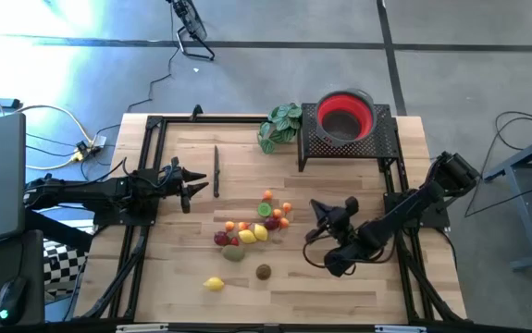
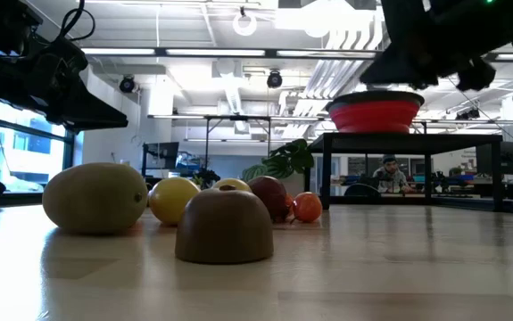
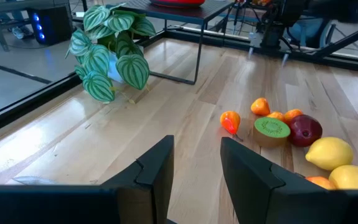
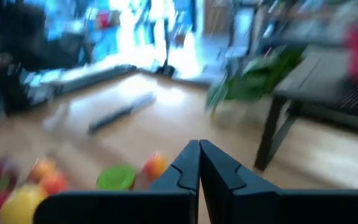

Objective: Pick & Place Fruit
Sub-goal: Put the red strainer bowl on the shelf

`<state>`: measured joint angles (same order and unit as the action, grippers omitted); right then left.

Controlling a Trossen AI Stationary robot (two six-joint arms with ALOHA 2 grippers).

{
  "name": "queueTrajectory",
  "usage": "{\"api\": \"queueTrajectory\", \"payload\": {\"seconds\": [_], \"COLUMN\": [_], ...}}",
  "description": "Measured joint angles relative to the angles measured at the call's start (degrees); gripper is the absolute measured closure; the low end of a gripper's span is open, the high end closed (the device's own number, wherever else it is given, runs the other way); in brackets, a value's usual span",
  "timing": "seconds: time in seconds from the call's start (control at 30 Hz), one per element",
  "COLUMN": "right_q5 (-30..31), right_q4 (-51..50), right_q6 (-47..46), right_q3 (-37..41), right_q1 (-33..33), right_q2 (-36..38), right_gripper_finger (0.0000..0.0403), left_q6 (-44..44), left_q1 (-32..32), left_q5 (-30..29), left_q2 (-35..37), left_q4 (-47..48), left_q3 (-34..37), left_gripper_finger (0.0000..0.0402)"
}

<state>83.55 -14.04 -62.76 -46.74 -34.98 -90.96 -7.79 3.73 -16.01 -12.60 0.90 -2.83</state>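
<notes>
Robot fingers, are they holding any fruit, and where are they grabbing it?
No, nothing is held. The left gripper has open fingers with only bare table between them. The right gripper has its fingers pressed together, empty. The fruit all lies on the table.

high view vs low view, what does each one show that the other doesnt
Only the high view shows the dark tool lying on the table and the lone lemon near the front edge. Only the low view shows the room behind, with a person seated there. Both show the grippers, the fruit cluster, the leafy plant and the red bowl on its black stand.
</notes>
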Motion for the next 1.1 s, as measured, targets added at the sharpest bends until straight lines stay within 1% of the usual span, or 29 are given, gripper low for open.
{"api": "queueTrajectory", "payload": {"seconds": [0.03, 0.07, 0.13, 0.2, 0.23, 0.33, 0.4, 0.53, 0.67, 0.8, 0.97, 1.1], "right_q5": [3.52, 5.66, 5.72, 2.34, 0.40, -6.30, -7.39, -6.03, -10.64, -15.77, -19.46, -24.71], "right_q4": [0.70, 1.22, 2.34, 4.95, 6.71, 12.09, 16.93, 27.81, 37.23, 41.81, 42.42, 45.90], "right_q6": [0.05, 0.43, 3.10, 7.51, 11.22, 26.45, 34.55, 43.66, 50.92, 54.06, 53.22, 50.95], "right_q3": [0.00, -0.01, -0.02, -0.02, -0.02, -0.02, -0.02, -0.02, -0.02, -0.02, -0.02, -0.02], "right_q1": [-0.03, 0.10, 1.28, 3.29, 4.31, 7.24, 8.94, 11.86, 14.21, 17.15, 21.42, 24.41], "right_q2": [0.03, 0.10, 0.13, 0.13, 0.13, 0.13, 0.13, 0.15, 0.15, 0.15, 0.15, 0.15], "right_gripper_finger": [0.0400, 0.0400, 0.0400, 0.0400, 0.0400, 0.0400, 0.0400, 0.0401, 0.0401, 0.0401, 0.0401, 0.0401], "left_q6": [0.00, 0.02, 0.02, 0.02, 0.02, 0.02, 0.02, 0.02, 0.02, 0.02, 0.02, 0.02], "left_q1": [0.00, 0.00, 0.00, 0.00, 0.00, 0.00, 0.00, 0.00, 0.00, 0.00, 0.00, 0.00], "left_q5": [0.00, 0.00, -0.01, -0.02, -0.02, -0.02, -0.02, -0.02, -0.04, -0.07, -0.24, -0.24], "left_q2": [-0.01, -0.02, 0.00, -0.02, 0.00, 0.00, 0.00, 0.00, -0.01, 0.00, 0.00, 0.00], "left_q4": [0.03, 0.03, 0.05, 0.09, 0.13, 0.16, 0.19, 0.26, 0.29, -0.01, -0.22, -0.28], "left_q3": [-0.02, -0.02, -0.02, -0.02, -0.02, -0.02, -0.02, -0.02, -0.02, -0.02, 0.00, 0.00], "left_gripper_finger": [0.0274, 0.0274, 0.0274, 0.0274, 0.0274, 0.0274, 0.0274, 0.0274, 0.0274, 0.0274, 0.0274, 0.0274]}}
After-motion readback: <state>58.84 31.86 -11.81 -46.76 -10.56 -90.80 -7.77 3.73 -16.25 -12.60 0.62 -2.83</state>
